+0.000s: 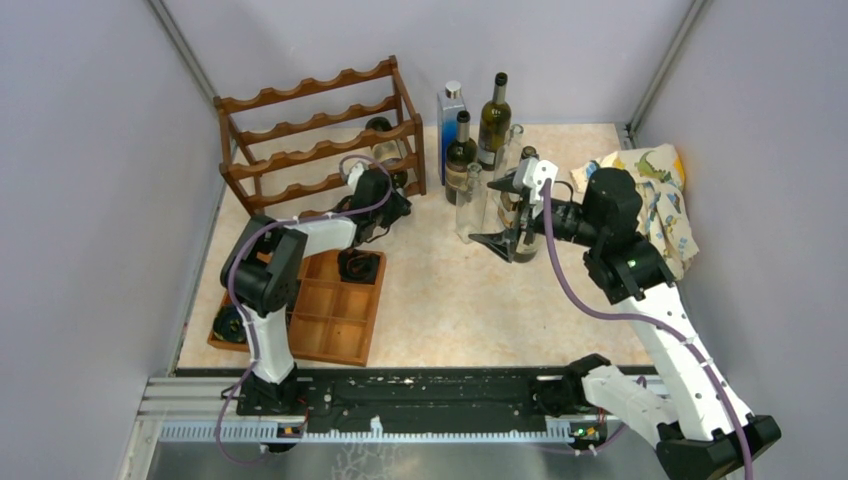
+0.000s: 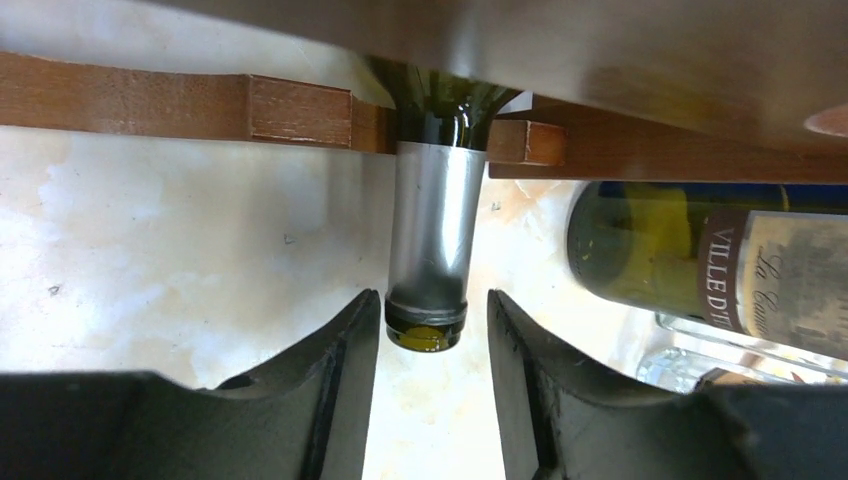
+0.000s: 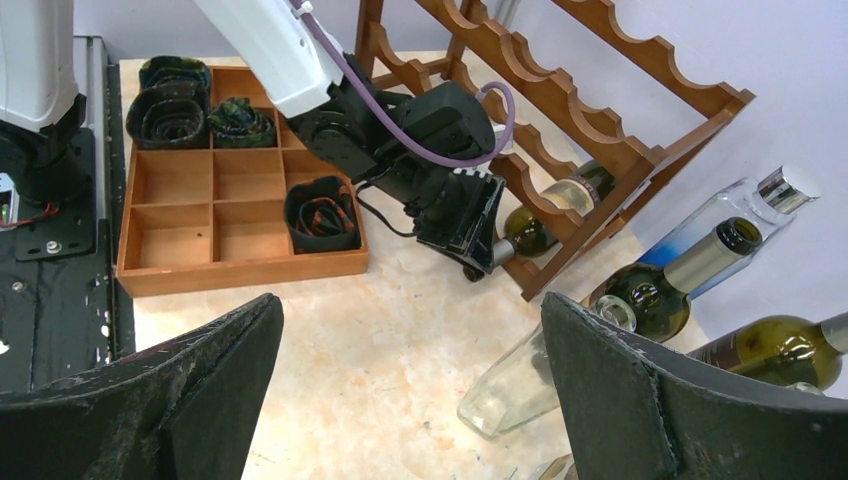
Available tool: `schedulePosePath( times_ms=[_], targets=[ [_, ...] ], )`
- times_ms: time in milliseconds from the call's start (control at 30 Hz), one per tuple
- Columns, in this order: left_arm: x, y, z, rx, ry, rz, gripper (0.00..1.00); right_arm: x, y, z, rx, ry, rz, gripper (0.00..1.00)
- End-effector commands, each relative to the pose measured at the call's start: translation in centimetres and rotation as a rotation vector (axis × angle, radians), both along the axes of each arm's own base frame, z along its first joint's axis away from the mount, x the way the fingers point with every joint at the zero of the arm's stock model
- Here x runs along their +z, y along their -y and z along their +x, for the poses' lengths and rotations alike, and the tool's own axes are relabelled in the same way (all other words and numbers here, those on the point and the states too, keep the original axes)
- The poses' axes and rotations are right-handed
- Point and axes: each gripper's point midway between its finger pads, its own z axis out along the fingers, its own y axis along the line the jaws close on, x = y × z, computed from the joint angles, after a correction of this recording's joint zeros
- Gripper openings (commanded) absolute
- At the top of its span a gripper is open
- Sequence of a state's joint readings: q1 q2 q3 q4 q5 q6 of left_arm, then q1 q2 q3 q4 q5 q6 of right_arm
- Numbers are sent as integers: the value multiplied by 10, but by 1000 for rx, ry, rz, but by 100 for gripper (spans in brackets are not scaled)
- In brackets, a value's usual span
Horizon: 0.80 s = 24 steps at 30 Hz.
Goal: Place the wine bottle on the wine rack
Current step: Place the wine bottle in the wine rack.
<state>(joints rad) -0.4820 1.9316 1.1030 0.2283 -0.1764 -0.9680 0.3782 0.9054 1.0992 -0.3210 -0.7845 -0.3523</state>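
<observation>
First, at the left, noted the wine rack (image 1: 300,152) standing at the back of the tabletop (image 1: 440,300). Found the wine bottle (image 2: 432,230) lying in a lower cradle toward the rack's right end. Read its long axis as roughly level and running front to back across the rails, base toward the rear wall, neck and mouth poking forward past the front rail. Saw the left gripper (image 2: 432,310) straddling that mouth, partly open, with a thin gap on each side, so gripping nothing. Judged the placement nearly finished, with the left gripper's closing at the neck and then a clean retreat outstanding. Feared a finger snagging the lip during withdrawal and dragging the bottle forward off its cradle. Feared too a sideways nudge rolling it out of the scallop. Further right, saw the right gripper (image 3: 410,320) spread wide and empty, close beside the standing bottles (image 1: 493,120). Reckoned any swing there liable to topple one.
</observation>
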Motion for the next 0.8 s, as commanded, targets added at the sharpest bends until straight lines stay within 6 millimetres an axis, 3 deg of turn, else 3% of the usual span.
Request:
schedulePosePath(
  times_ms=[0, 200, 500, 633, 767],
  targets=[
    [-33, -12, -12, 42, -104, 78, 44, 19, 3, -4, 2, 56, 36, 98],
    [-28, -12, -1, 42, -46, 112, 32, 18, 3, -4, 3, 54, 34, 98],
    [-9, -19, 22, 115, 56, 143, 29, 20, 3, -3, 2, 60, 29, 98],
    [-6, -8, 30, 80, 73, 123, 35, 21, 3, -4, 0, 63, 27, 98],
    [-8, -6, 24, 61, 60, 108, 59, 21, 5, -5, -4, 68, 20, 98]
  ],
)
